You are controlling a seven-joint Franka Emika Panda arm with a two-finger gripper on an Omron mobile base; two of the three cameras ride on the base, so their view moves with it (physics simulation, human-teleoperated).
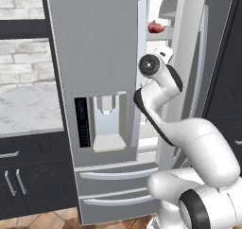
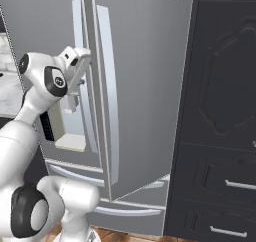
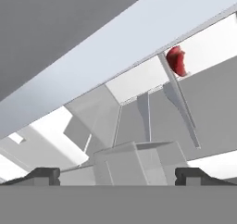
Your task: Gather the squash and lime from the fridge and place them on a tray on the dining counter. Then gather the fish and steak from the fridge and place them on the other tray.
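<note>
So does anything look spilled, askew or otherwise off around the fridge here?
Nothing stands out. The fridge has its right door ajar, with the steak sitting on a shelf inside. The open end effector is at the gap, holding nothing.

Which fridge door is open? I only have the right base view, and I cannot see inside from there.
Observer: In the left base view the fridge has its right door swung outward, leaving a lit gap beside the closed left one.
Operator: Is anything for the task visible in that gap?
Observer: Yes, a red piece, apparently the steak, sits high in the gap, above the arm's hand.
Operator: Is the tool holding anything?
Observer: No. In the hand view the tool is open, fingertips wide apart with nothing between them.
</note>
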